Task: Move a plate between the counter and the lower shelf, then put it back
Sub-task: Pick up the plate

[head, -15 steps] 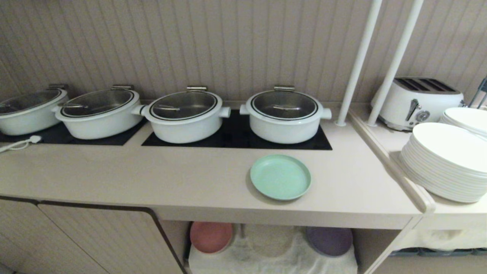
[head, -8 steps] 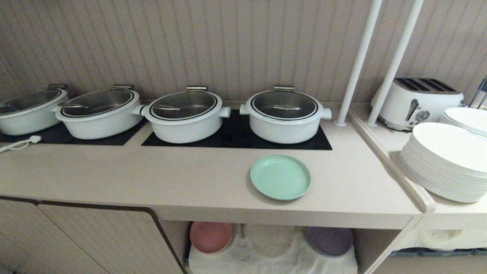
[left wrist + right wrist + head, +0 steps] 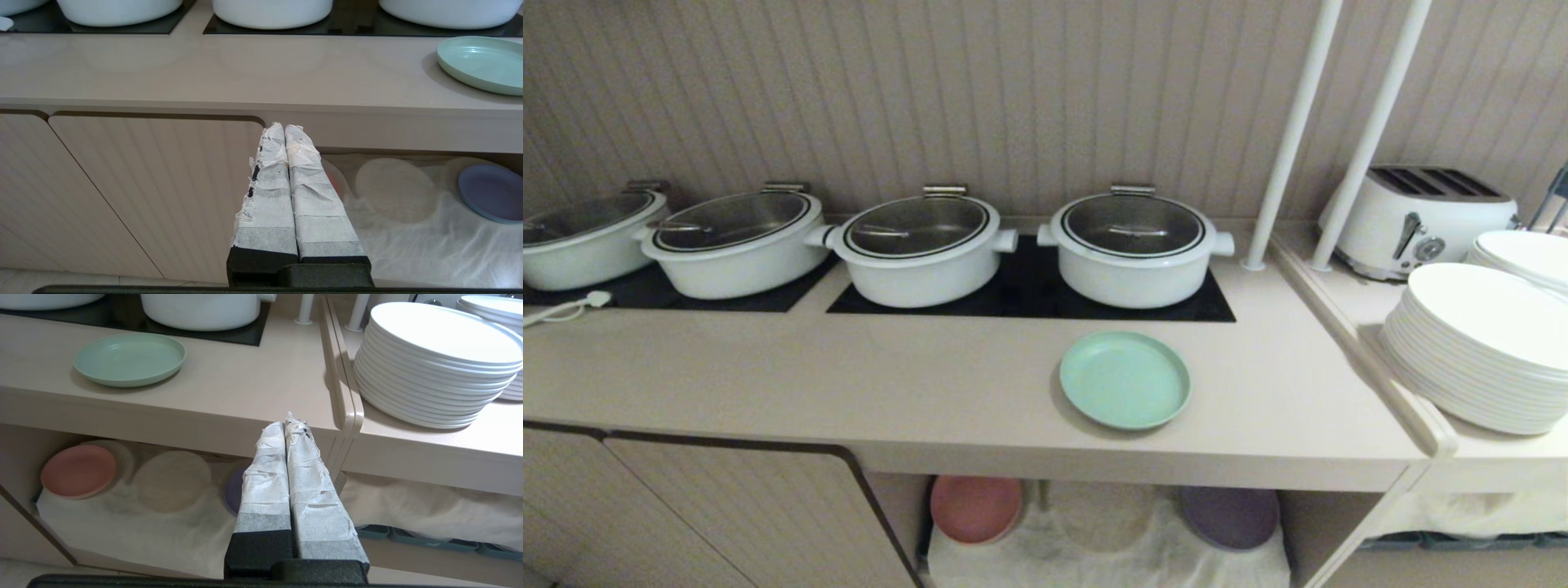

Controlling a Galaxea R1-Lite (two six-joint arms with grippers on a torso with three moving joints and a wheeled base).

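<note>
The mint-green plate lies flat on the beige counter, just in front of the rightmost white pot; it also shows in both wrist views as the plate and the plate. Below it is the lower shelf, its floor covered by a wrinkled white cloth. Neither arm shows in the head view. My left gripper hangs shut and empty in front of the cabinet door, below counter height. My right gripper is shut and empty too, before the counter's front edge near its right end.
Several white lidded pots stand on black hob panels behind the plate. A pink plate and a purple plate lie on the shelf cloth. Stacked white plates, a toaster and white poles occupy the side ledge.
</note>
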